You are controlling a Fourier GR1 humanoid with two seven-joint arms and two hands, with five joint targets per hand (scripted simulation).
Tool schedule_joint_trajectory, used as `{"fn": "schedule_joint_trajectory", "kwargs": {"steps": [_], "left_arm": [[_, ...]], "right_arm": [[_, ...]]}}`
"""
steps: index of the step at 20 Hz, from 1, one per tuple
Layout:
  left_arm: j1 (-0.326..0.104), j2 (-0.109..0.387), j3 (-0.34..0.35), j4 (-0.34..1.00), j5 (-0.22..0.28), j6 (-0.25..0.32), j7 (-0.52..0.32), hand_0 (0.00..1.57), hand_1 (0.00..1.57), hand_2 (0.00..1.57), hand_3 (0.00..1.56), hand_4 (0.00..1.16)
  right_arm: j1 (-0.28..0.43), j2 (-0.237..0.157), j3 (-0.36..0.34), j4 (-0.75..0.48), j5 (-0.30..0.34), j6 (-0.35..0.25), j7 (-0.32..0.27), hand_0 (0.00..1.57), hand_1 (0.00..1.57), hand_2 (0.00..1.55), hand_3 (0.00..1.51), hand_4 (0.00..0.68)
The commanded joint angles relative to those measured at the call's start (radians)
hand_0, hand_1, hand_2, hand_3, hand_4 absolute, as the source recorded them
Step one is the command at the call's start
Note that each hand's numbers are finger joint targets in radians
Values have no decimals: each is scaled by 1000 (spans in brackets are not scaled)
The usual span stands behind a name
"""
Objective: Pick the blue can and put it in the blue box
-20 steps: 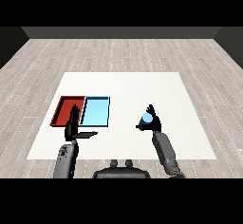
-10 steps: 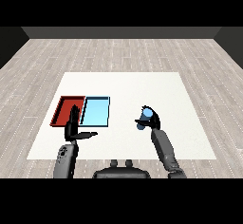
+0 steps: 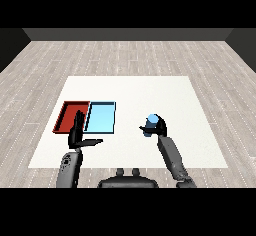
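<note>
One blue can (long axis tilted rightward) sits in the right hand.

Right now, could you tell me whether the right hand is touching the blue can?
Touching. The head view shows the right hand curled round the blue can, with the can to the right of the light blue tray.

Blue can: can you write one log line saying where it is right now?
blue can: held in right hand | right of light blue tray, not inside | left hand: open, holds nothing
</note>
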Motion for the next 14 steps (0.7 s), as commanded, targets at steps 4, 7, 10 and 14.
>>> {"fn": "schedule_joint_trajectory", "kwargs": {"steps": [4, 7, 10, 14], "left_arm": [[-24, 8, 21, 85, 17, -27, -54, 0, 0, 0, 0, 0], [-36, -27, -31, 20, -6, 10, 53, 0, 0, 0, 0, 0], [-73, 42, 18, 97, 4, -52, -24, 0, 0, 0, 0, 0], [-52, -36, -106, 89, -3, -4, -18, 0, 0, 0, 0, 0]], "right_arm": [[59, -13, 75, -226, 65, -47, 57, 1451, 1451, 1470, 1345, 486], [112, -6, 133, -320, 104, -82, 63, 1456, 1456, 1476, 1369, 509], [2, 10, 85, -239, 82, -80, 45, 1459, 1459, 1478, 1358, 512], [31, 11, 142, -318, 96, -83, 67, 1451, 1451, 1472, 1377, 532]]}}
